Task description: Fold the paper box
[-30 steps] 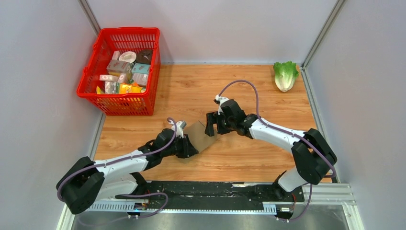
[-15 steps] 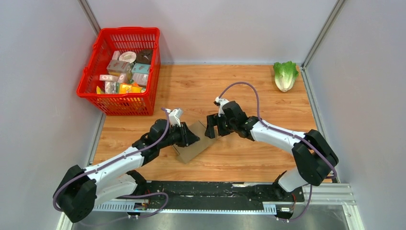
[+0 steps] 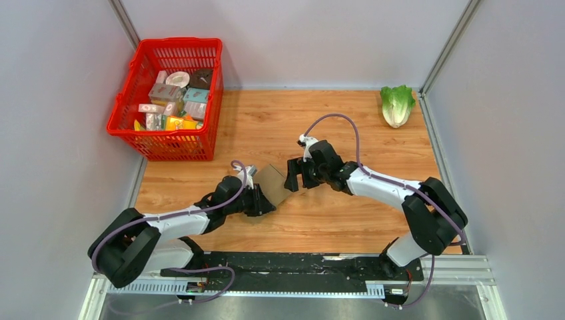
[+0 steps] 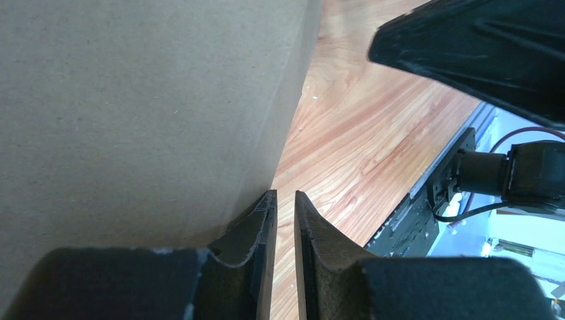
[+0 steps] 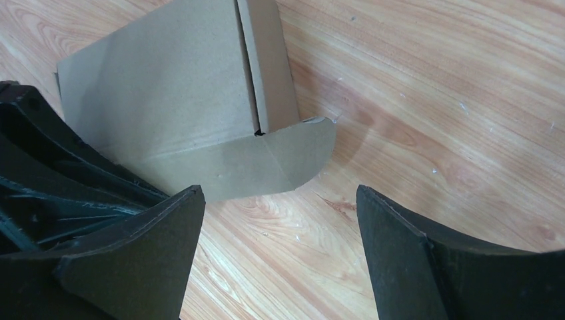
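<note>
Touching plain paper box (image 3: 275,183), left claw (image 4: 284,199) sits closed.

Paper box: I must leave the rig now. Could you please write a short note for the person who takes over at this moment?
Left gripper: jaws almost shut, nothing seen between them; the box lies against its outer side.
Right gripper: jaws wide open, just short of the rounded flap, not gripping.
Box: on the table between the two arms, main panel tilted up, flap down on the wood.
Done: folding begun, some creases bent.
Left: raise and tuck the other flaps; the box is not yet closed.
</note>
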